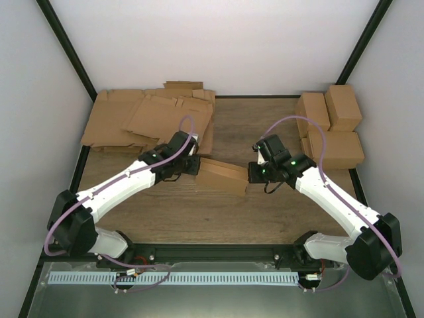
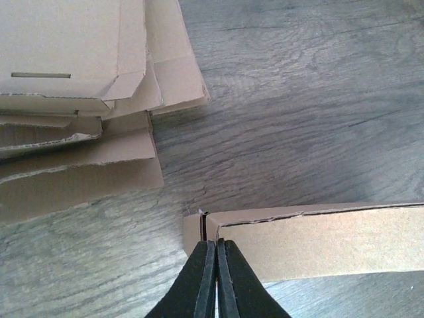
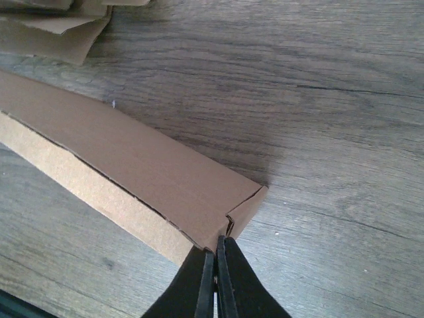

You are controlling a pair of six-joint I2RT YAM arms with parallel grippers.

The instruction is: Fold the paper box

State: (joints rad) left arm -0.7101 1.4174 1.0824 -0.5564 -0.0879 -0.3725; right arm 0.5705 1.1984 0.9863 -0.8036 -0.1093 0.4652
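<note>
Status: the paper box [image 1: 222, 175] is mid-table, slung between the two arms and running slantwise from back-left to front-right. The left gripper [image 1: 193, 165] has the left end and the right gripper [image 1: 252, 173] has the right end.

Both are clamped on the box. In each wrist view the black fingers [image 3: 199, 285] are pressed together at an end corner with only a thin card edge between them and no real gap. We can't tell whether the box rests on the table [image 1: 265, 215] or is held just off it. There's a shadow beside it, but the contact line is unclear.

Our read on progress:
- Done: the blank is up into a long, narrow sleeve with the side panels creased square. At the right end a small flap looks wrapped round the corner.
- Not done: a dark slit runs along the long edge in both wrist views, so that panel isn't seated flush. At the left end a short tab pokes past the corner and doesn't look tucked.

We'd call it late stage: the shape is there but the closure isn't. Left to do is probably to seat the long seam, finish both ends, let go and park it.

For context, closed boxes [image 1: 331, 122] sit stacked at the back right, and a pile of flat cardboard sheets [image 1: 142, 119] lies at the back left, close to the box we're holding.
</note>
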